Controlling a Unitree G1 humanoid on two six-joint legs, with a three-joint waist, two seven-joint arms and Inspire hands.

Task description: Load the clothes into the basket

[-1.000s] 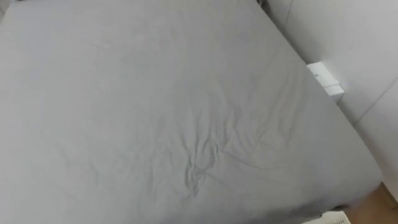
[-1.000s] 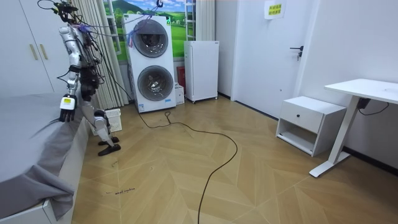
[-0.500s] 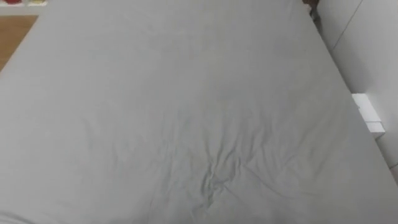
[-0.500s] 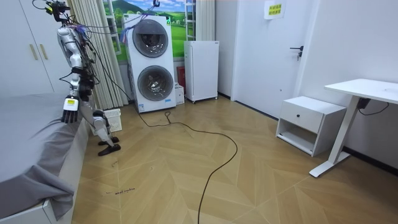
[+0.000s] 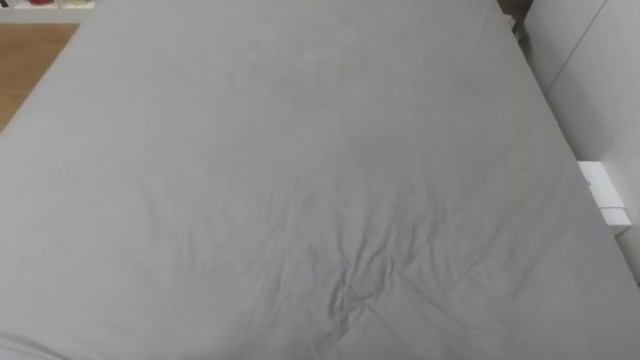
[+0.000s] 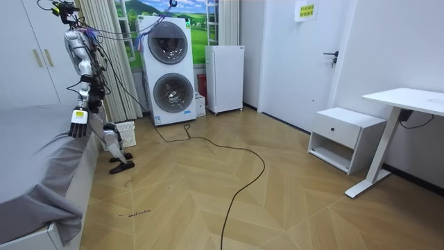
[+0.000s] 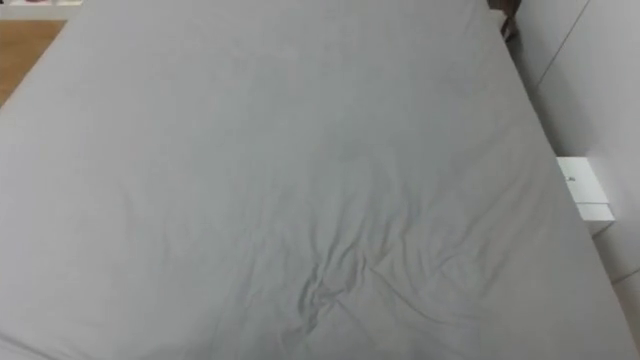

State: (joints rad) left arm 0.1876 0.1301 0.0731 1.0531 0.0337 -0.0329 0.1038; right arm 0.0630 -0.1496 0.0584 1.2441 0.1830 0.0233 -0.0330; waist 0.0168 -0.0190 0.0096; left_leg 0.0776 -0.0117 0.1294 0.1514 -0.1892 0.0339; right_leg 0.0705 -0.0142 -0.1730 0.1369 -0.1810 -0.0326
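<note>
In the room view I stand at the corner of a bed (image 6: 35, 160), beside the curtains, facing it. My left hand (image 6: 78, 126) hangs at my side over the bed's edge, fingers straight and relaxed, holding nothing. A white slotted basket (image 6: 125, 133) stands on the floor right behind my legs. The eye views look down on the bed's grey sheet (image 5: 300, 180), which lies flat apart from a knot of creases (image 5: 350, 295) near me.
A white wall with a small white box (image 5: 605, 195) runs along the bed's right side. Wood floor (image 5: 30, 60) shows past its far left corner. Stacked washing machines (image 6: 166, 69), a white cabinet (image 6: 224, 78), a nightstand (image 6: 343, 135) and a desk (image 6: 409, 101) stand across the room.
Over the last second my body turned towards the bed and my view swung left across the sheet. The left hand shifted slightly. Since half a second ago almost nothing has moved.
</note>
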